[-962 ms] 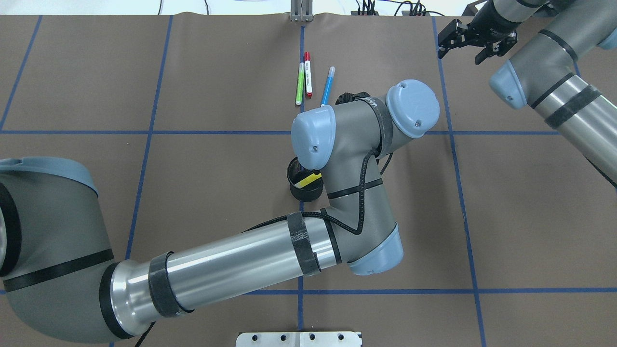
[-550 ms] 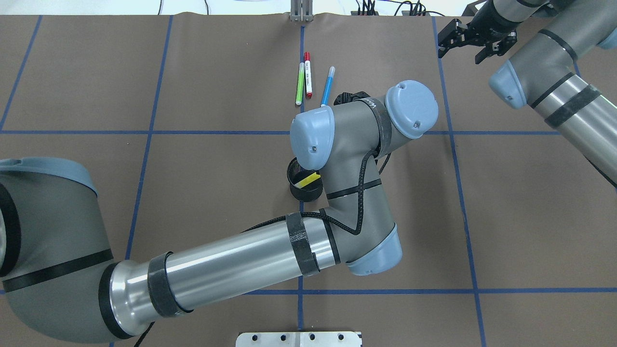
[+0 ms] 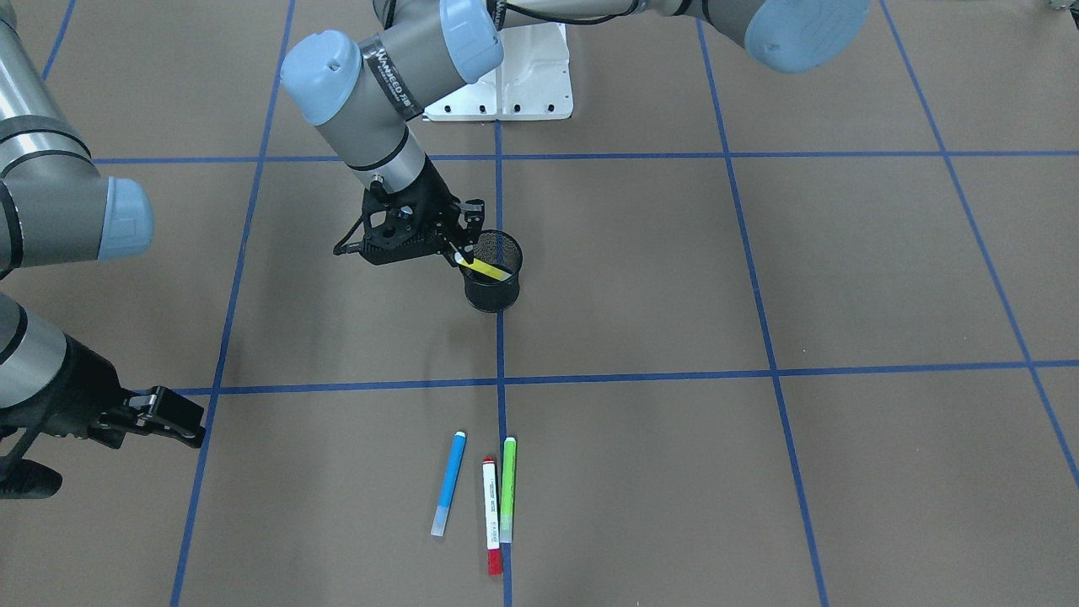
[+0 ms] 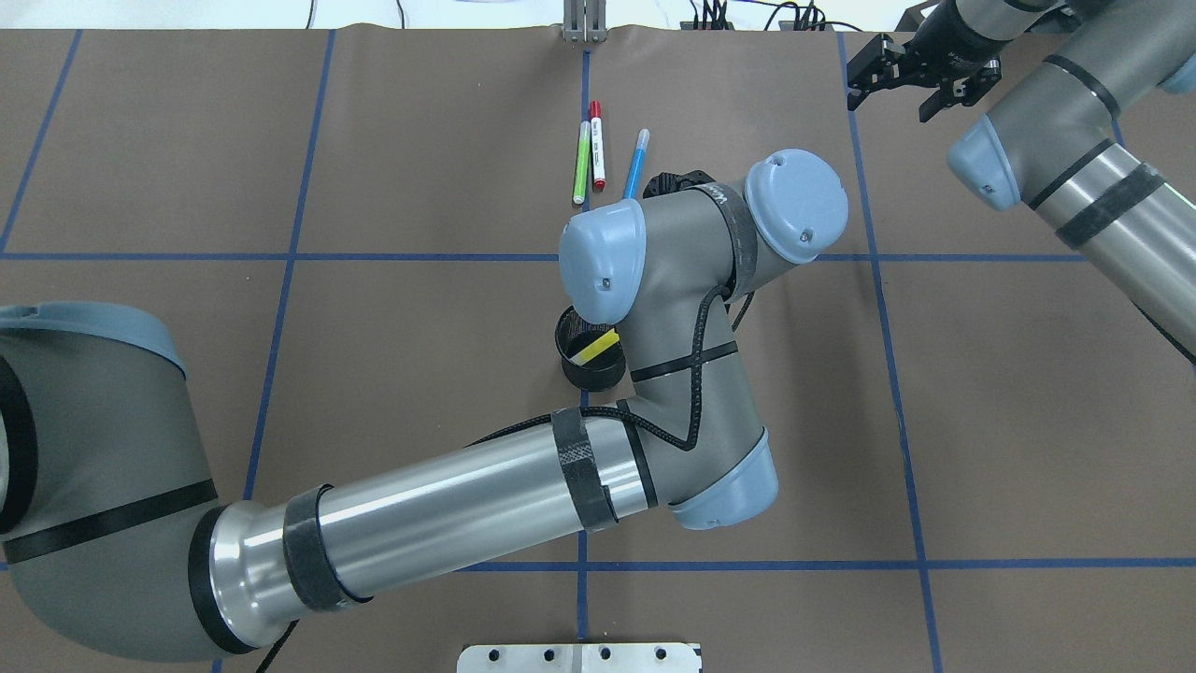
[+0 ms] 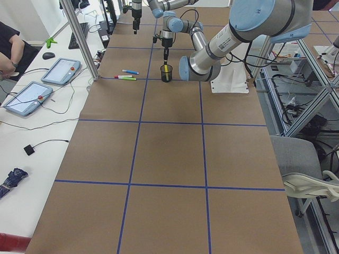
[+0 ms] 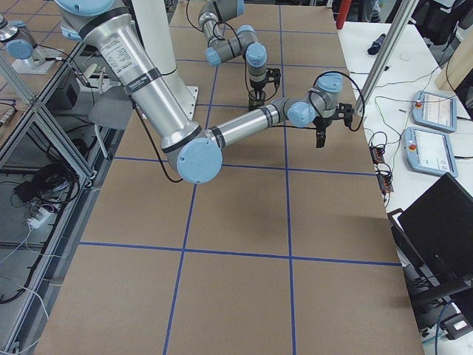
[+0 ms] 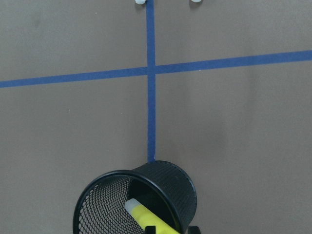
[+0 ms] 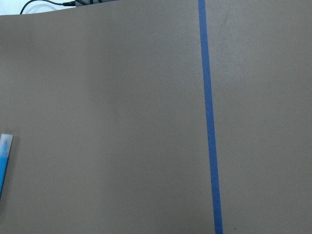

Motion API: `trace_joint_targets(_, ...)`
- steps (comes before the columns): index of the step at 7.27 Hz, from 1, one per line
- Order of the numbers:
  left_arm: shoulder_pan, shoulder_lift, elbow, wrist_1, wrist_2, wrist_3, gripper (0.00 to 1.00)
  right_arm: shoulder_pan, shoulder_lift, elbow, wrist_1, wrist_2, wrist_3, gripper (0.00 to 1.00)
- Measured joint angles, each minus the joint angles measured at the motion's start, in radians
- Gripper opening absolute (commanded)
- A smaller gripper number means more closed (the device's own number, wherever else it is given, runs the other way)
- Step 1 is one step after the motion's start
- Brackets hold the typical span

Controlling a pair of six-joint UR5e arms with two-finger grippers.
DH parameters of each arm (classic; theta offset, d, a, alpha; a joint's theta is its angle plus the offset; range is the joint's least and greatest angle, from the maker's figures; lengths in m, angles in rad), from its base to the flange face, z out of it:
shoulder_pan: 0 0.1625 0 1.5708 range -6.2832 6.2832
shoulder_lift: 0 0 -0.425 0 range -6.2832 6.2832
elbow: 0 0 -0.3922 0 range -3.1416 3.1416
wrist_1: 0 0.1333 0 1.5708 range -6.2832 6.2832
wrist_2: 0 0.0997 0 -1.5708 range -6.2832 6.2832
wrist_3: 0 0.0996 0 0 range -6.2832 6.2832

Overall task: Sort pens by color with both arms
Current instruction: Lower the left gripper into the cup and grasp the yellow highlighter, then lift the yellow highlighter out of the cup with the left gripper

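My left gripper (image 3: 461, 250) hangs over the black wire-mesh cup (image 3: 493, 291), shut on a yellow pen (image 3: 487, 269) that slants down into the cup. In the left wrist view the yellow pen (image 7: 146, 218) has its pale end inside the cup (image 7: 181, 189). From overhead the wrist hides this gripper. On the far side lie a light green pen (image 4: 581, 162), a white pen with red ends (image 4: 597, 145) and a blue pen (image 4: 635, 168), close together. My right gripper (image 4: 892, 101) hovers open at the far right, holding nothing. The blue pen's (image 8: 4, 168) tip shows at its wrist view's left edge.
Blue tape lines (image 4: 878, 257) split the brown table cover into squares. The white pedestal base (image 3: 527, 84) sits at the robot's edge, a metal post (image 4: 584, 23) at the far edge. A side bench with tablets (image 5: 61, 71) and a seated person runs beside the table.
The left arm's wrist has barely moved, with the yellow pen still slanting into the cup. The right gripper has stayed still.
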Motion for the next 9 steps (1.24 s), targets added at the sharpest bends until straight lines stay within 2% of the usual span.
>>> trace_joint_targets(1, -0.010, 0.014, -0.028, 0.011, 0.005, -0.007, 0.00, 0.000, 0.002, 0.002, 0.000, 0.000, 0.001, 1.00)
trace_joint_targets(6, -0.061, 0.080, -0.305, 0.189, 0.005, -0.005, 0.00, 0.000, 0.012, 0.020, -0.001, 0.005, 0.015, 1.00)
trace_joint_targets(9, -0.088, 0.188, -0.600, 0.211, -0.003, 0.009, 0.00, 0.000, 0.012, 0.036, -0.004, 0.005, 0.016, 1.00)
